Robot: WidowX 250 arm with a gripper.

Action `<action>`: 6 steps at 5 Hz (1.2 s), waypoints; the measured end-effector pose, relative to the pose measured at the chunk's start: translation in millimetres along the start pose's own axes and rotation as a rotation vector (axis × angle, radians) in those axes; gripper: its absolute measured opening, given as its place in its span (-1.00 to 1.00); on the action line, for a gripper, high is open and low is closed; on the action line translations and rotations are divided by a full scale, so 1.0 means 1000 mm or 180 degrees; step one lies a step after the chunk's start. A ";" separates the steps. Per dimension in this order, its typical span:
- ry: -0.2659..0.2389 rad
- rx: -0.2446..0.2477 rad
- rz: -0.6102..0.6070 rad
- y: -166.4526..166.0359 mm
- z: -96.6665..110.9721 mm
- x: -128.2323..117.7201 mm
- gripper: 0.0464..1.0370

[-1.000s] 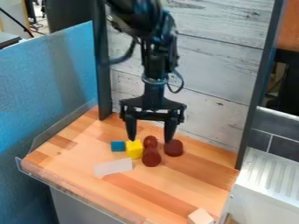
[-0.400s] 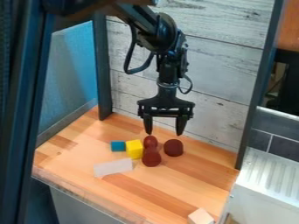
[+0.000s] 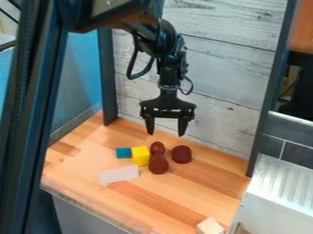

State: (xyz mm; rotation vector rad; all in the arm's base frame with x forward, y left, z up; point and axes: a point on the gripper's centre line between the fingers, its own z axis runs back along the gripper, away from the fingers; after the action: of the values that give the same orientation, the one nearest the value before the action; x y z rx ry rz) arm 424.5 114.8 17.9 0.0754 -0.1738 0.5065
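Taking clock directions from the fingertips as seen in the camera view: showing the black gripper (image 3: 166, 135) hanging in mid-air, with fingers (image 3: 150, 125) spread apart, pointing down, open air between. Having the small dark red oval piece (image 3: 157, 147) nearest, lying below the tips toward seven o'clock on the wooden work surface (image 3: 202, 196). Finding the front dark red round piece (image 3: 158, 165) a little farther off, between six and seven, seeming to touch the oval one. Placing the right-hand dark red round piece (image 3: 181, 154) at five, just beside that pair. Meeting the yellow cube (image 3: 141, 156) between seven and eight, close against the red pieces, then the blue block (image 3: 123, 152) at eight, right beside the yellow. Coming next to the flat whitish piece (image 3: 118, 175), lying slanted between seven and eight, nearer the camera. Spotting the pale cube (image 3: 209, 226) well apart, between five and six, near the front edge. Reaching outward to the ribbed metal tray (image 3: 284, 183) at four, the blue panel (image 3: 76, 82) at ten, and the whitish plank wall (image 3: 226, 59) rising behind, around twelve to two.
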 end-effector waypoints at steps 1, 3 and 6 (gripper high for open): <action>0.0060 0.0099 0.0081 0.015 -0.012 0.010 0.93; 0.0153 0.0149 0.0082 0.029 -0.025 0.013 0.93; 0.0300 0.0184 0.0026 0.027 -0.054 0.009 0.93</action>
State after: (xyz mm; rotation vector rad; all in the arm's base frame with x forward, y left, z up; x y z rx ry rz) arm 426.7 148.7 -33.2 0.1070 -0.0674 0.5221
